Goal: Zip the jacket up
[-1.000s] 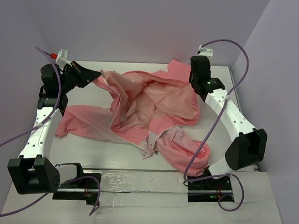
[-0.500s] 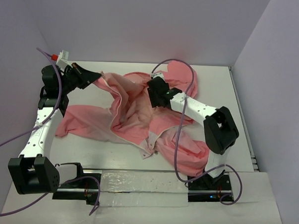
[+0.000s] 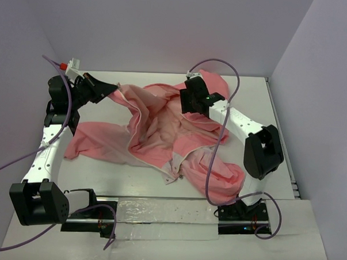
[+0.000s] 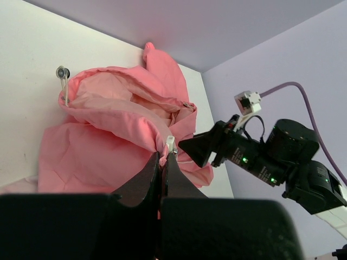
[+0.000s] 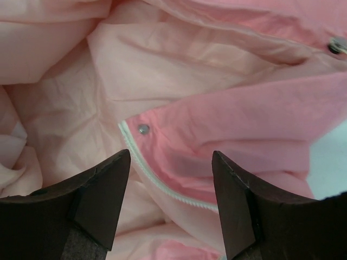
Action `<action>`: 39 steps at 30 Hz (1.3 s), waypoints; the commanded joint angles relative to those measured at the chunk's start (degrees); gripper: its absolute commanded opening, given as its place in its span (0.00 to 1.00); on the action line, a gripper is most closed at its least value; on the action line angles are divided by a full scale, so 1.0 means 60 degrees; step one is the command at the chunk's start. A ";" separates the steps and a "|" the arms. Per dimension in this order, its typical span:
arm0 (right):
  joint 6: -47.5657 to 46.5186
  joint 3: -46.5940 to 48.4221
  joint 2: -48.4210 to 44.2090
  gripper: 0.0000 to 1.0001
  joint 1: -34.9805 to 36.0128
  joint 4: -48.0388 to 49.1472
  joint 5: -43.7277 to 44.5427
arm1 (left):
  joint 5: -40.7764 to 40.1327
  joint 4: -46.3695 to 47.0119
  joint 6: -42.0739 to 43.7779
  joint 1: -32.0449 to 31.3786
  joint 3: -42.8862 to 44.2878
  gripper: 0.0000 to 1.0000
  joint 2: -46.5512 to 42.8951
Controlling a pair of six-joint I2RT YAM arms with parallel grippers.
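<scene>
The salmon-pink jacket (image 3: 162, 129) lies crumpled and open on the white table, its paler lining (image 5: 162, 70) facing up. My left gripper (image 3: 113, 87) is shut on the jacket's front edge at the back left, lifting it. The left wrist view shows the fingers (image 4: 146, 179) pinching pink fabric beside a small white zipper end (image 4: 170, 143). My right gripper (image 3: 185, 103) hovers open over the jacket's middle. Between its fingers (image 5: 105, 189) lies a pink flap edged with white zipper teeth (image 5: 157, 187) and a metal snap (image 5: 143, 129); nothing is gripped.
Purple walls close in the table (image 3: 102, 176) at the back and on both sides. Purple cables (image 3: 219, 138) loop off both arms. One sleeve (image 3: 218, 172) trails toward the right arm's base, another (image 3: 92, 139) toward the left. A metal toggle (image 4: 62, 72) hangs at the hood edge.
My right arm has swung from the back right corner in over the jacket's middle, and its jaws have opened. The left gripper has held still with the jacket edge.
</scene>
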 commanded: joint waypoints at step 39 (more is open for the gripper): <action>-0.0215 0.0427 0.1722 0.23 0.0032 -0.0423 0.0165 | 0.0124 0.0291 -0.0024 0.0048 0.0248 0.00 -0.0081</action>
